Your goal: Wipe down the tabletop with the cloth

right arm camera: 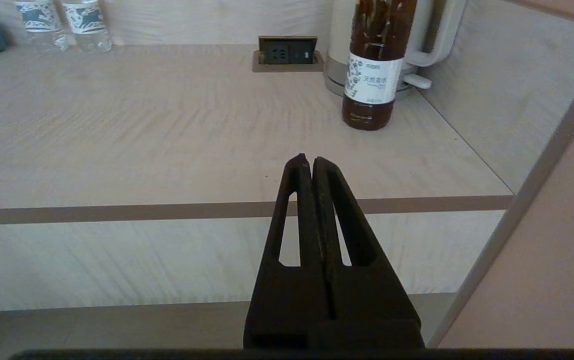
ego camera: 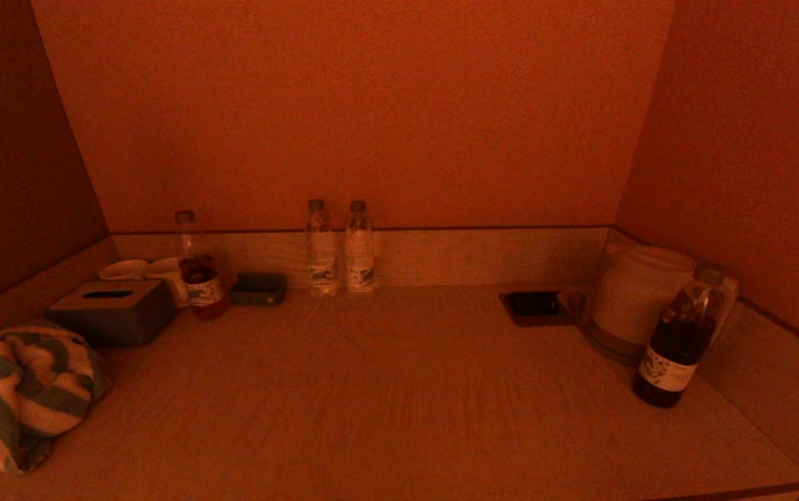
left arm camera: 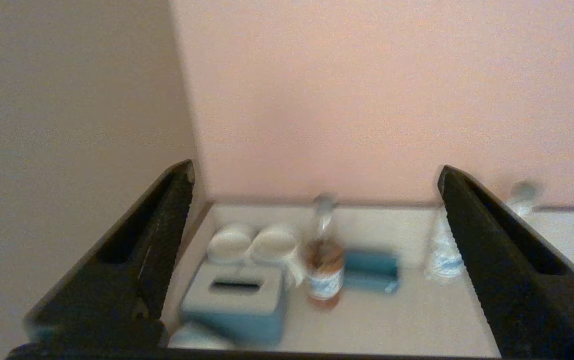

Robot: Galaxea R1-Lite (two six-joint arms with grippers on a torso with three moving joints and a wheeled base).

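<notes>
Lying bunched at the tabletop's (ego camera: pixel 399 390) left edge, cloth (ego camera: pixel 27 390); left pincer (left arm camera: pixel 317 172) wide, right pincer (right arm camera: pixel 307 160) closed, both empty.

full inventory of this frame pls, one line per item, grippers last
cloth: 1, green and pale striped, bunched at the tabletop's front left
tissue box: 1, grey, behind the cloth
cups: 2, white, back left corner behind the tissue box
tea bottle: 1, dark drink, right of the cups
small box: 1, teal, right of that bottle
water bottles: 2, clear, side by side at the back wall
socket panel: 1, dark, set into the tabletop
kettle: 1, white, back right
large tea bottle: 1, dark, in front of the kettle
left gripper: open, facing the back left items
right gripper: shut, at the front edge
</notes>
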